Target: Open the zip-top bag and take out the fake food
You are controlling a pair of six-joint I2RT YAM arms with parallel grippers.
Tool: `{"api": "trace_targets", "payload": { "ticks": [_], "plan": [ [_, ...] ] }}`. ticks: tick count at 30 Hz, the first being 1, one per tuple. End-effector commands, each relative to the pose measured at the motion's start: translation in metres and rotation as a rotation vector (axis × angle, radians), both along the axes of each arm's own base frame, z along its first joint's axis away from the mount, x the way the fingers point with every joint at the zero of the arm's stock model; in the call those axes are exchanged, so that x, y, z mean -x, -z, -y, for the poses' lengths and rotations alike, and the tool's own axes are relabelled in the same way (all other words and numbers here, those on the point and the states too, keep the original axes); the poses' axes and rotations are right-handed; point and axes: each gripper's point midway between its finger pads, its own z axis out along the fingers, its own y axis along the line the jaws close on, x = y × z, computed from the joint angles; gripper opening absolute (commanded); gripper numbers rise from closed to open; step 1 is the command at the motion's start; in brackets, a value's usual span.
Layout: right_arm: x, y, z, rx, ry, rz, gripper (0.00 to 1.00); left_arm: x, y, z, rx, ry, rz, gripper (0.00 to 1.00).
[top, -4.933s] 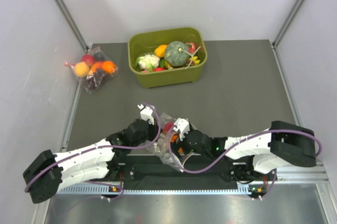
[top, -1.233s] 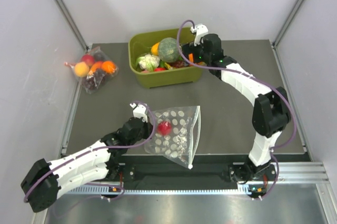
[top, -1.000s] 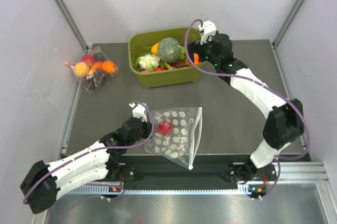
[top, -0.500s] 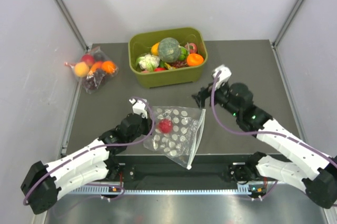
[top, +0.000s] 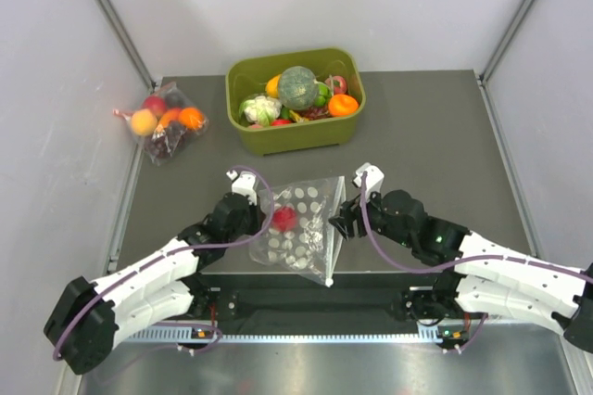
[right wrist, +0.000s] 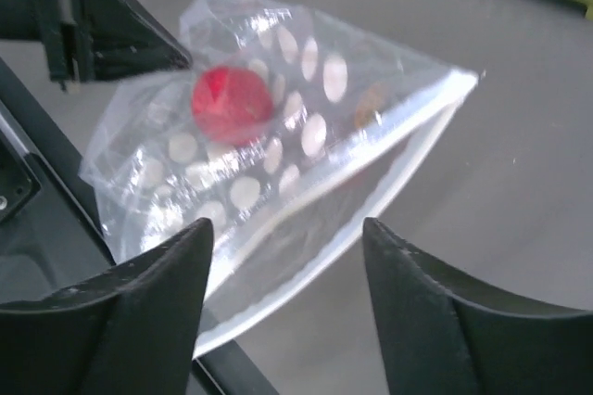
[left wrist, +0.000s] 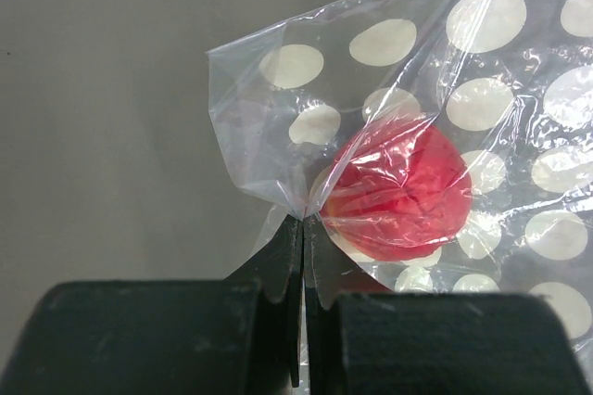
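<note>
Now the left pincer (left wrist: 303, 221) pinches a corner of the dotted bag (top: 310, 233), which lies on the desk (top: 435, 135) with its mouth gaping; the right pincer (right wrist: 285, 245), spread, faces the opening; next, likely, it must grip the bag's open edge.

Clear zip-top bag (top: 301, 223) printed with white dots, crumpled and raised at its left corner, mouth gaping open on the right. Inside, a red fruit (top: 284, 219). Dark green pumpkin (top: 296, 86) and orange fruit (top: 343, 105) up in the green tub (top: 278, 141).
</note>
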Motion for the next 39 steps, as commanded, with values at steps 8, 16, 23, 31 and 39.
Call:
{"api": "trace_targets", "payload": {
  "ticks": [8,16,23,31,39],
  "plan": [
    [0.015,0.009,-0.006,-0.035,-0.059,-0.003,0.50,-0.011,-0.018,0.007,0.034,0.031,0.050,0.00],
    [0.018,0.020,-0.006,0.009,-0.081,-0.006,0.38,-0.011,-0.021,0.007,0.042,0.037,0.050,0.00],
    [0.024,0.017,-0.012,0.004,-0.107,0.005,0.37,-0.010,-0.021,0.008,0.049,0.046,0.045,0.00],
    [0.022,0.033,-0.014,0.046,-0.103,-0.021,0.37,-0.010,-0.023,0.009,0.049,0.052,0.039,0.00],
    [0.034,0.028,-0.005,0.056,-0.148,-0.017,0.43,-0.011,-0.022,0.011,0.053,0.057,0.031,0.00]
  ]
}}
